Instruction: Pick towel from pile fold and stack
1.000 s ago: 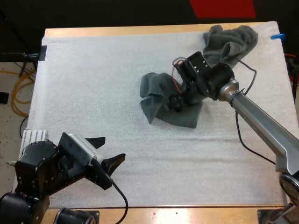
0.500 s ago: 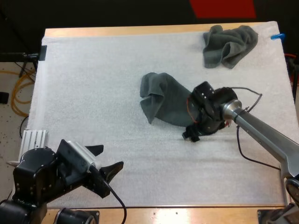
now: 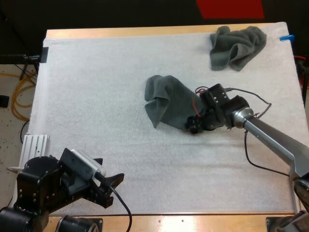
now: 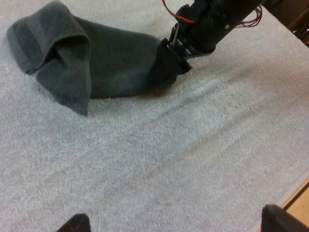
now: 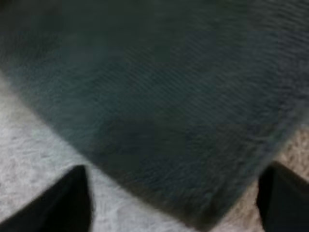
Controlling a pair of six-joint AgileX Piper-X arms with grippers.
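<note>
A dark grey-green towel [image 3: 166, 102] lies loosely spread at the middle of the mat, one side folded over itself. My right gripper [image 3: 194, 125] sits low at its near right corner; in the right wrist view its fingers [image 5: 72, 199] stand wide apart with the towel's corner [image 5: 159, 121] between them, open [image 5: 178, 205]. A second, crumpled towel [image 3: 236, 44] rests at the far right of the mat. My left gripper [image 3: 110, 171] hovers open near the mat's front left, well away from the towel [image 4: 106, 60]. From the left wrist view, the right gripper [image 4: 177, 44] touches the towel's edge.
Bare white mat [image 3: 96, 82] stretches to the left of and in front of the spread towel. The wooden table edge [image 3: 193, 220] runs along the front.
My right gripper left the towel's top, swung out over the mat to its near right, then came back low to the towel's corner. The left arm drew back slightly toward the front edge.
</note>
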